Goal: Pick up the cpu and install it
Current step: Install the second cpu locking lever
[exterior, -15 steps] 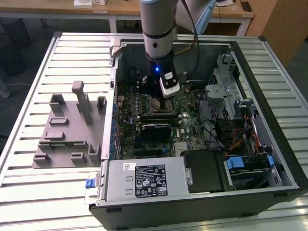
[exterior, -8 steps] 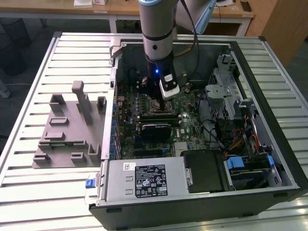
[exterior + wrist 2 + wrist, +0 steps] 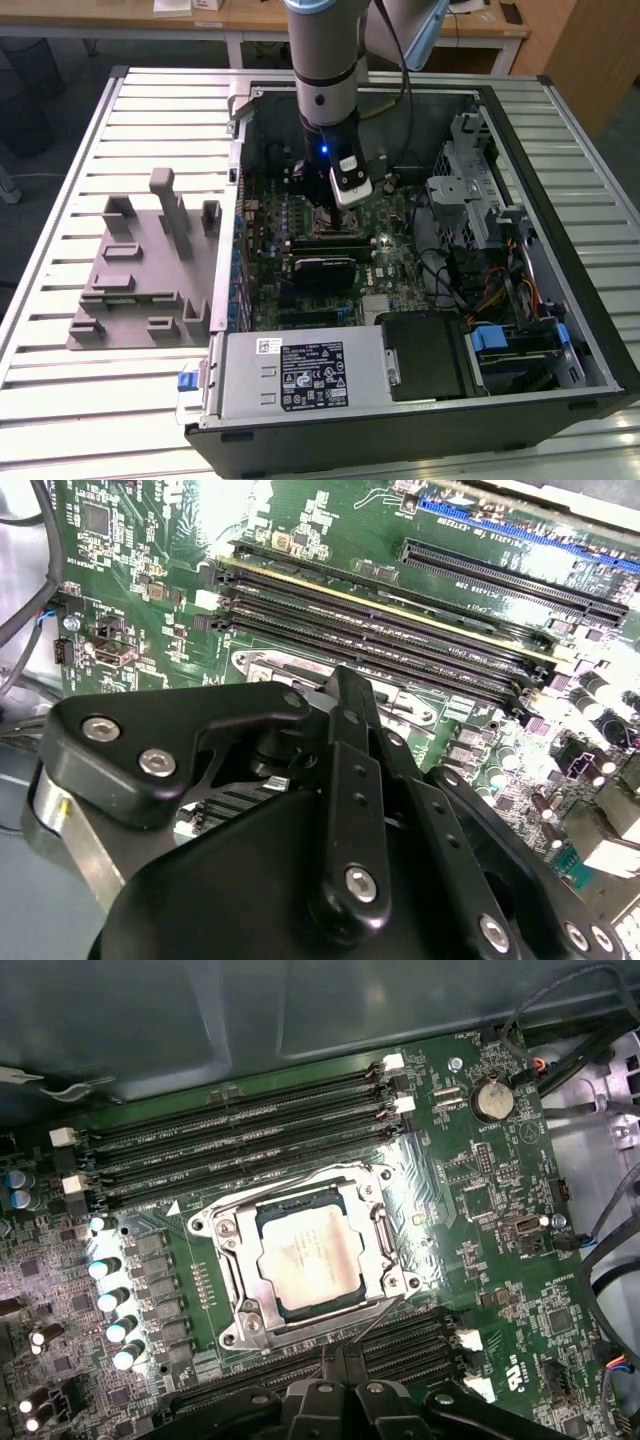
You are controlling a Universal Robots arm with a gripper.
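Note:
The cpu (image 3: pixel 305 1260), a flat square chip with a silvery-grey top, lies flat inside the metal-framed socket (image 3: pixel 232 1260) on the green motherboard (image 3: pixel 480 1190). The socket's frame surrounds it and nothing covers it. My gripper (image 3: pixel 341 1358) hovers just beside the socket's edge, its black fingers closed together with nothing between them. In the second wrist view the gripper (image 3: pixel 346 680) and its black linkage stand above the board near the memory slots (image 3: pixel 420 630). In the exterior view the arm reaches straight down into the open computer case (image 3: pixel 570 300), with the gripper (image 3: pixel 325 207) low over the board.
Memory slots (image 3: pixel 230 1150) run along both sides of the socket. A row of capacitors (image 3: pixel 110 1290) stands nearby. A grey plastic tray (image 3: pixel 140 275) with upright pegs lies on the slatted table at the exterior view's left. The power supply (image 3: pixel 300 375), drive cage (image 3: pixel 460 190) and cables (image 3: pixel 500 290) crowd the case.

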